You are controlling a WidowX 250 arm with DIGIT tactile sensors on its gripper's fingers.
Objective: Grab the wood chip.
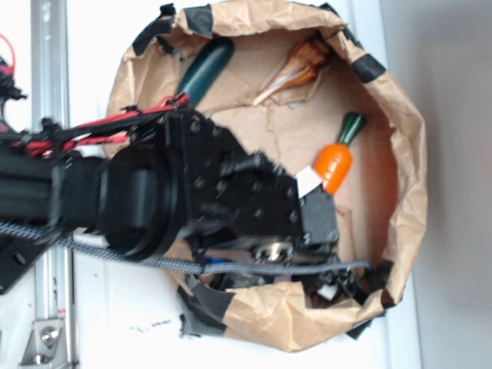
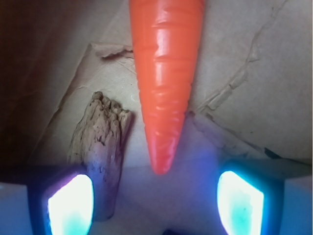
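Hovering with my gripper (image 2: 156,200) spread apart and empty, I see the wood chip (image 2: 100,147) lying by my left finger (image 2: 71,203), its length pointing away, beside the carrot (image 2: 164,83) tip centred between them

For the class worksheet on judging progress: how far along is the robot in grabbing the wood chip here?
Done: the gripper is down inside the paper-lined bin, jaws open. In hand: in the wrist view the wood chip lies by one fingertip, while the carrot tip points into the gap. Left: probably shift sideways to centre on the chip, close, then lift. Nothing is gripped yet.
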